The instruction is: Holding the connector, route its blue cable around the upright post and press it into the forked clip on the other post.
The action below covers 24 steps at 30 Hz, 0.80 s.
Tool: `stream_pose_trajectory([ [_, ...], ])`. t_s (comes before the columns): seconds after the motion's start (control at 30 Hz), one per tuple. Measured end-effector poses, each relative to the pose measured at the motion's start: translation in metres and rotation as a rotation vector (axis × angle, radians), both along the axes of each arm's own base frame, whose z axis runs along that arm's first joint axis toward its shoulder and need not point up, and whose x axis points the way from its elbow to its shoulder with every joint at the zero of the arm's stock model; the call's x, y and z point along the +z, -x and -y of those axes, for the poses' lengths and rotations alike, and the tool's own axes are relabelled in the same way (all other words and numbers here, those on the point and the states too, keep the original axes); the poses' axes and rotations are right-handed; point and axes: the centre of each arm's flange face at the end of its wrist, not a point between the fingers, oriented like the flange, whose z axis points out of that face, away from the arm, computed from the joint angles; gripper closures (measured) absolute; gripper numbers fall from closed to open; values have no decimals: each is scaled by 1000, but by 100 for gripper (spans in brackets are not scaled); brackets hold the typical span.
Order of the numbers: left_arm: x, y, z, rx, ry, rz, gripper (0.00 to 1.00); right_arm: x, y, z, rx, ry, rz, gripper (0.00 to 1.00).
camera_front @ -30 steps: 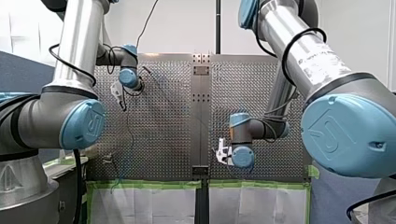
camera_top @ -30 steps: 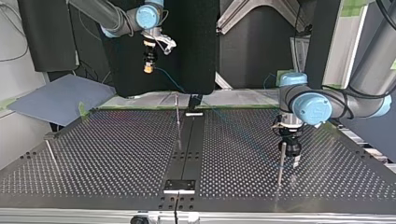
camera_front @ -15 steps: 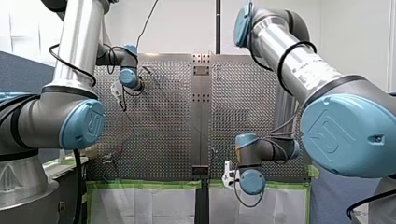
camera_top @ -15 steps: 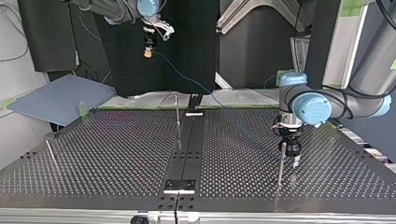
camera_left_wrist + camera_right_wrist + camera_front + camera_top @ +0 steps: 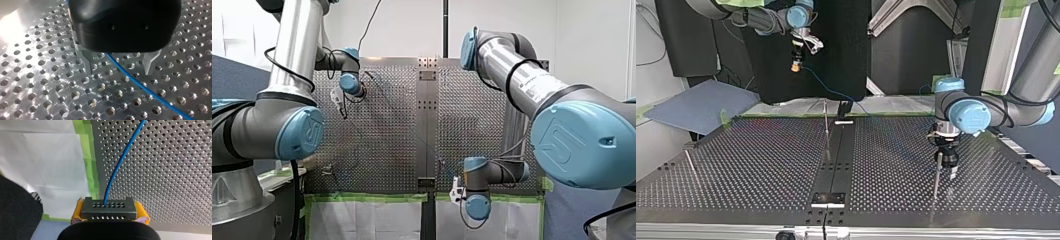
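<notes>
Since a second ago my right arm (image 5: 522,85) has been swung toward 6 o'clock in the front view, to the edge lined with green tape (image 5: 88,157); my left arm (image 5: 297,55) is seen where it was. The top view is filled by the perforated table (image 5: 761,165). Raised above its far edge, at 11 o'clock in that view, my right gripper (image 5: 796,65) is found, and the dark connector (image 5: 108,208) is pinched between its yellow pads (image 5: 78,211). At 3 o'clock, low over the plate, my left gripper (image 5: 119,63) is held with its metal fingers (image 5: 150,62) spread and nothing clamped. One upright post (image 5: 826,125) stands toward 12 o'clock on the centre line; a second post (image 5: 936,175) stands just beside my left gripper, and whether its tip is forked cannot be told. The blue cable (image 5: 117,167) is led out of the connector's face and, in the left wrist view, is seen passing between the spread fingers.
</notes>
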Motion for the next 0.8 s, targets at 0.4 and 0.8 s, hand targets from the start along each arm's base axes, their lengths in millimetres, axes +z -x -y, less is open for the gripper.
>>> stream_pose_trajectory([
  [0.4, 0, 0, -4, 37, -17, -2, 0, -36, -7, 30, -21, 80, 35, 100],
  [0.8, -1, 2, -3, 48, -33, -15, 0, -79, 0, 34, -32, 119, 56, 100],
])
